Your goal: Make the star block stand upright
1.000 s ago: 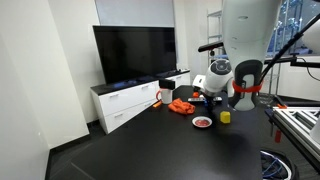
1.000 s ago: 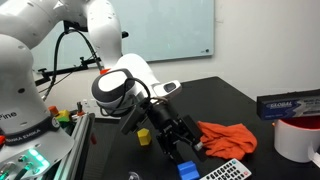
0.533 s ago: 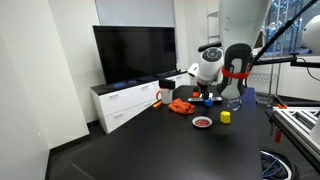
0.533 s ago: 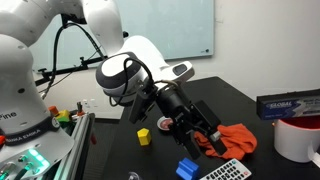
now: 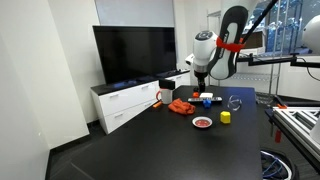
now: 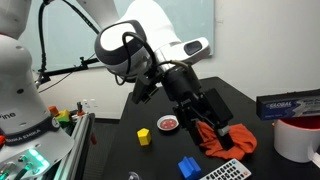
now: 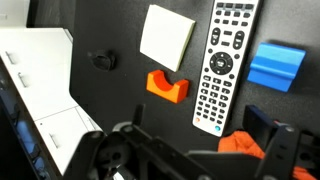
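A blue block with jagged edges lies flat on the black table (image 6: 110, 165), in an exterior view (image 6: 187, 167) and in the wrist view (image 7: 275, 65). A small yellow block (image 6: 144, 135) stands to its side and also shows in the far exterior view (image 5: 225, 116). I cannot tell which of the two is the star block. My gripper (image 6: 222, 115) hangs open and empty well above the table, over the white remote. It also shows in the far exterior view (image 5: 200, 85). In the wrist view its fingers (image 7: 285, 150) are spread wide.
A white remote (image 7: 222, 65), an orange arch block (image 7: 167, 86) and a white pad (image 7: 167, 36) lie below the wrist camera. A small red dish (image 6: 168, 124), a red-and-white cup (image 6: 295, 138) and a box (image 6: 290, 102) are on the table. A TV (image 5: 135, 55) stands behind.
The arm has lifted from low beside the blue block and swung up and away over the white remote. The blue and yellow blocks have not moved.
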### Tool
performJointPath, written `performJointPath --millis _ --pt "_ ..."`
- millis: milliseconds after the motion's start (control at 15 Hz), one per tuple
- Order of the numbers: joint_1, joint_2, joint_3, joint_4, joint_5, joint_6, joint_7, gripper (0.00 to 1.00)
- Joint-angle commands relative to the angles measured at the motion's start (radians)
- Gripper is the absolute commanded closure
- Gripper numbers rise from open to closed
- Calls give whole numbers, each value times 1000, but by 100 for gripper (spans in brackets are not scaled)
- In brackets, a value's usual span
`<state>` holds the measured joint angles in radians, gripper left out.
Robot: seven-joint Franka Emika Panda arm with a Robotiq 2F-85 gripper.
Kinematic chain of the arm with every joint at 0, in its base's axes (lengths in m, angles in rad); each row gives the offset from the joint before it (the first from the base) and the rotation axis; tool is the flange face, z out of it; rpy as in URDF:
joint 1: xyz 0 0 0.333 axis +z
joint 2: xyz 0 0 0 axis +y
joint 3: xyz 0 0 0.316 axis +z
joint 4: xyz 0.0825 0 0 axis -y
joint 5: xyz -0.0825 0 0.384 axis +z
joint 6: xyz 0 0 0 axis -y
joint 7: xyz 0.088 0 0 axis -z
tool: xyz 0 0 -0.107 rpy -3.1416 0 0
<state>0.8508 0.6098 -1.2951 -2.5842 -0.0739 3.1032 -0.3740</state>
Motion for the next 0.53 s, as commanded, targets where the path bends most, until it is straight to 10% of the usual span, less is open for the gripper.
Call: performJointPath --millis 0,467 --pt "-57 -229 -6 43 -86 -110 6 0" --pt "-128 -483 67 63 -26 -254 -54 0"
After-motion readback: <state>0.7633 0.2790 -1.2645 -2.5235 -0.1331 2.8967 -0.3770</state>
